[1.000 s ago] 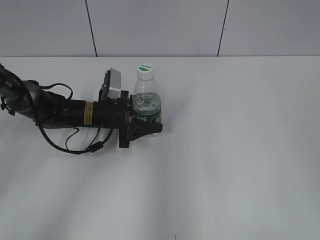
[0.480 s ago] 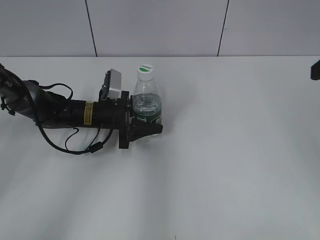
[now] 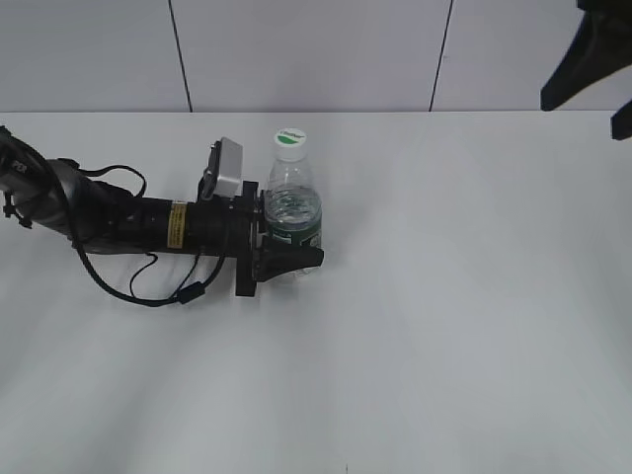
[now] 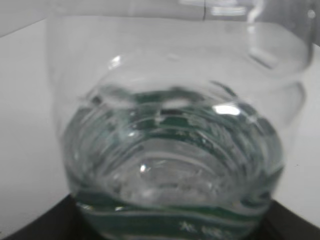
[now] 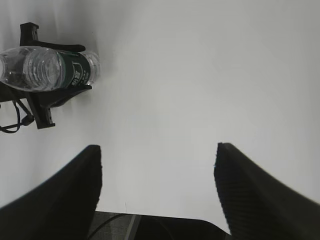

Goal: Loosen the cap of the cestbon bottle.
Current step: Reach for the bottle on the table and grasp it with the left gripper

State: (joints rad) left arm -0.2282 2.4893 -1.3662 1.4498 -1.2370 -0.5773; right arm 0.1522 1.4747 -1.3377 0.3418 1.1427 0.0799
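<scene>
White bench [image 3: 444, 326] beneath grey panelled wall [image 3: 306, 54]; left pincer [image 3: 292, 255] grips cestbon bottle [image 3: 292, 212] at 10 o'clock; right pincer [image 5: 157, 190] spread wide, empty.

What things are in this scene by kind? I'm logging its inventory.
Bottles: 1, the cestbon bottle
Caps: 1, the cap on that bottle
Grippers: 2, the left gripper and the right gripper
Tables: 1, the white table
Total: 5

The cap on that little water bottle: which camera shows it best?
The exterior view. There the white cap with its green mark sits in plain sight atop the bottle. The left wrist view shows only the bottle's body up close, and the right wrist view cuts the bottle off at the frame's left edge, so neither shows the cap.
</scene>
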